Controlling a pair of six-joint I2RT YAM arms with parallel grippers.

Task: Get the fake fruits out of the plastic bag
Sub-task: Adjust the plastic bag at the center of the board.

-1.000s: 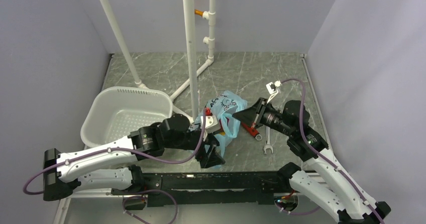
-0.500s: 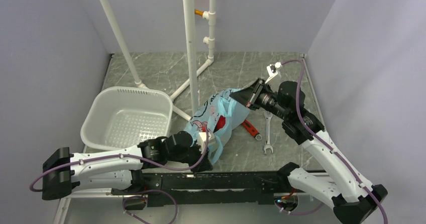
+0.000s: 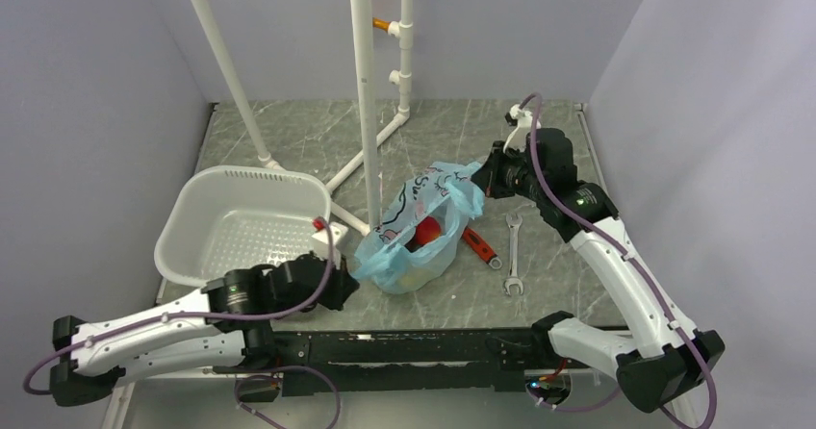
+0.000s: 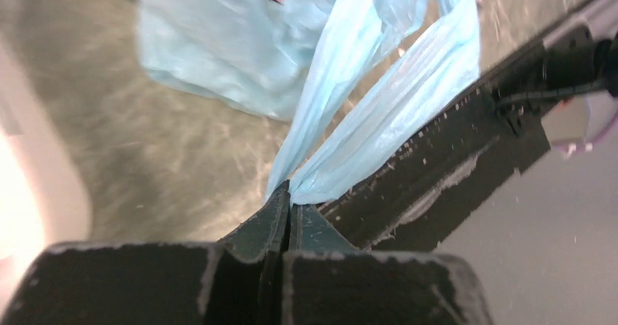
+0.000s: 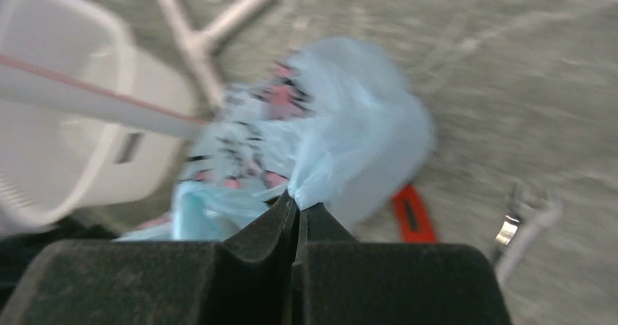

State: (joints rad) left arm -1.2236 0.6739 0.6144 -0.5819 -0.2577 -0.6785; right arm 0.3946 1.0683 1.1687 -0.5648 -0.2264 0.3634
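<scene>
Pinching thin film, your left gripper (image 4: pixel 289 197) has its jaws together on a loop handle at the near-left end of the plastic bag (image 3: pixel 414 227); your right gripper (image 5: pixel 297 202) clamps the far-right corner likewise. Bag stretches between them, long axis near-left to far-right, belly sagging mid-span. Crinkly, translucent blue skin, pink-and-black print. Of the fake fruits (image 3: pixel 428 229), a smooth red one shows inside, something yellowish beneath. Both arms equally committed; contents lie between and below your grips.

The plastic bag (image 3: pixel 409 203) is translucent light blue with pink-and-black print; a red fruit (image 3: pixel 426 230) shows inside. The basket (image 3: pixel 241 232) is white, the table (image 3: pixel 452 140) veined dark grey.
</scene>
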